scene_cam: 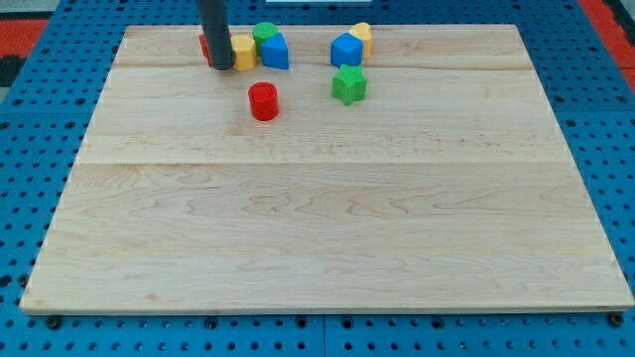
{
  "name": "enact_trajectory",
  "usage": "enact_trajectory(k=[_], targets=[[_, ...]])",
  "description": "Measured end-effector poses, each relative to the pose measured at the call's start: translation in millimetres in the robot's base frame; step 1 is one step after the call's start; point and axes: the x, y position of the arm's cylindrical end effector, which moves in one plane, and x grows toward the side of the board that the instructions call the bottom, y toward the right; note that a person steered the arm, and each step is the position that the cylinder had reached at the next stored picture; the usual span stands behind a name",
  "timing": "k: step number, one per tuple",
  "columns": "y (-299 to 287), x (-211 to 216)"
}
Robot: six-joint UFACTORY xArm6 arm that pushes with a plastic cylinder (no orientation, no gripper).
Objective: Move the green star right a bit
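The green star [349,84] lies on the wooden board [327,218] near the view's top, right of centre. Just above it sit a blue block [345,49] and a yellow block [361,37]. My tip [221,67] stands at the view's top left, well to the left of the green star, touching or close to a yellow block [242,50]. A red block [204,46] is partly hidden behind the rod.
A red cylinder [263,101] lies below and right of my tip. A blue block [274,51] and a green block [265,33] sit right of the yellow one. Blue pegboard surrounds the board.
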Motion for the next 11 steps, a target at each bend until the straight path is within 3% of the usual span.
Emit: enact_trajectory(k=[3, 7, 10, 11], targets=[[29.8, 26.1], [73.9, 7.1], [225.6, 12.2], [232.7, -7.4]])
